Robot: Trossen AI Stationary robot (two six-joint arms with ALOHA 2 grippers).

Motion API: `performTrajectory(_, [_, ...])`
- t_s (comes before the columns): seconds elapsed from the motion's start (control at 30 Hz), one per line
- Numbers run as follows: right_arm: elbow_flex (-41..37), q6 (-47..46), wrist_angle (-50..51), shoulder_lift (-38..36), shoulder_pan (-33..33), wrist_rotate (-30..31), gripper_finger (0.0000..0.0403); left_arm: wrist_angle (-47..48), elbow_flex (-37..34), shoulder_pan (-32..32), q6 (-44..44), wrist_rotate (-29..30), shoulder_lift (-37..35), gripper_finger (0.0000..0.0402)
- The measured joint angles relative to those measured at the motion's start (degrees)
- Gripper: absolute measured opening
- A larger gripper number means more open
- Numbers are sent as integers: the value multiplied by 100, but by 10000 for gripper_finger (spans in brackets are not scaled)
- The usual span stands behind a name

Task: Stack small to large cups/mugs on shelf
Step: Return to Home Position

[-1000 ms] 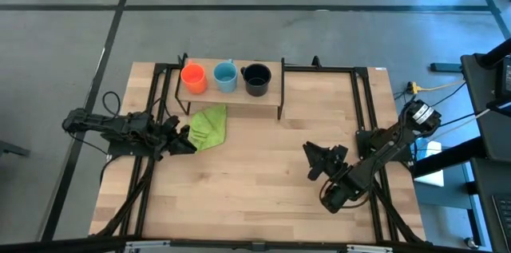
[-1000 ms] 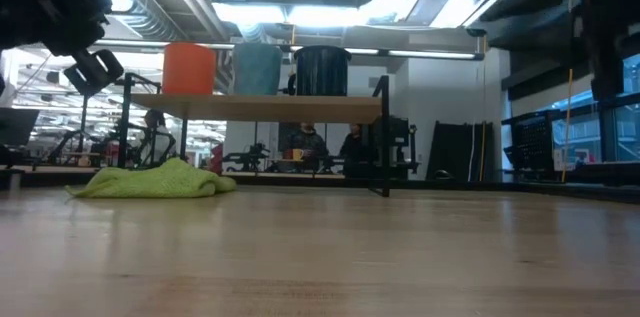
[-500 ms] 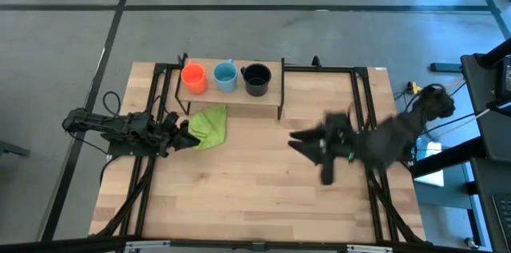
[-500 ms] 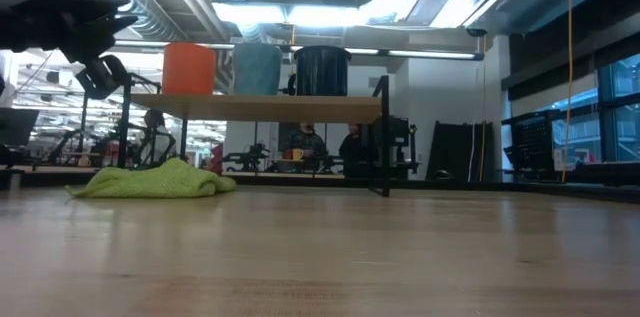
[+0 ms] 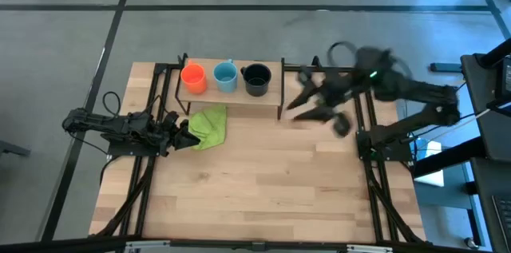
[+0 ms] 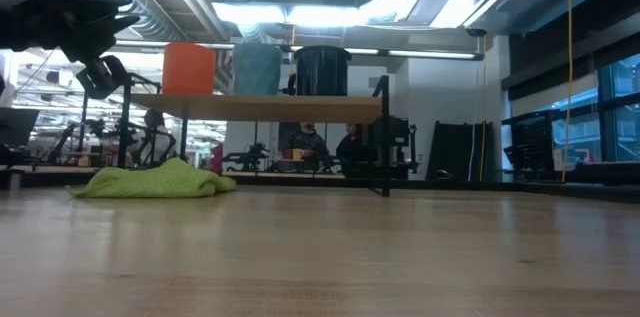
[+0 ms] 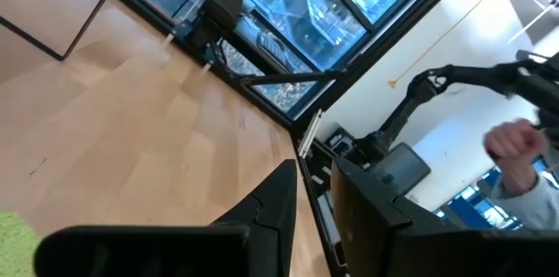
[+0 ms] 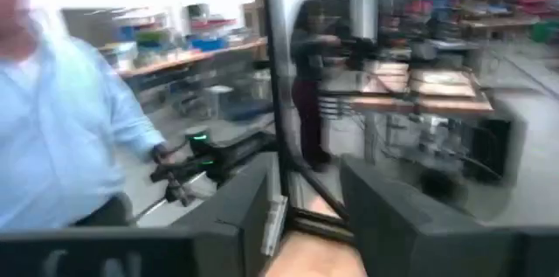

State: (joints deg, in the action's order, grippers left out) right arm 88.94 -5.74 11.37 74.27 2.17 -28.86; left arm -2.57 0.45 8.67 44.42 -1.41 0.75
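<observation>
Three mugs stand upright in a row on the low wooden shelf [image 5: 233, 103] at the table's far side: orange [image 5: 192, 77] at the left, light blue [image 5: 226, 77] in the middle, black [image 5: 255, 79] at the right. They show on the shelf board [image 6: 260, 107] in the low view too. My left gripper [image 5: 185, 135] is open and empty, just left of a green cloth [image 5: 208, 125], above the table. My right gripper [image 5: 303, 100] is open and empty, raised in the air just right of the shelf's right end.
The green cloth lies crumpled on the table in front of the shelf's left half [image 6: 155, 181]. Black frame rails [image 5: 363, 109] run along the table's sides and back. A person in a light blue shirt [image 8: 61, 120] stands beyond the table.
My right arm has swung quickly up from the table's near right part toward the far edge, and its open gripper now hangs beside the shelf's right end. The mugs and the cloth have not moved.
</observation>
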Motion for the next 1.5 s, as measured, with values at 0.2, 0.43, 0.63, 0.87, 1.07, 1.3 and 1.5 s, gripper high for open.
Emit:
performTrajectory(0.2, [-2048, -873, 353, -1918, 827, 1175, 138, 5, 0, 0, 197, -386, 0, 69])
performTrajectory(0.43, [-5471, -1519, -2185, -4985, 310, 1959, 138, -4, 0, 0, 208, -441, 0, 70])
performTrajectory(0.63, [-7648, -1661, -4137, -5830, -121, 2876, 138, -65, 0, 0, 200, -353, -7, 69])
performTrajectory(0.87, [-8815, -1616, -4670, -5867, -250, 3824, 138, -52, 0, 0, 65, -247, 0, 69])
performTrajectory(1.07, [-8856, -1224, -4277, -5858, -248, 3867, 138, 100, 0, -2, -569, -208, 4, 69])
performTrajectory(1.3, [-8856, -514, -2624, -5856, -248, 4258, 138, 105, 0, -2, -1049, -239, 4, 69])
performTrajectory(1.5, [-8856, -550, -1618, -5856, -251, 4236, 138, 21, 0, 7, -1808, -806, 9, 69])
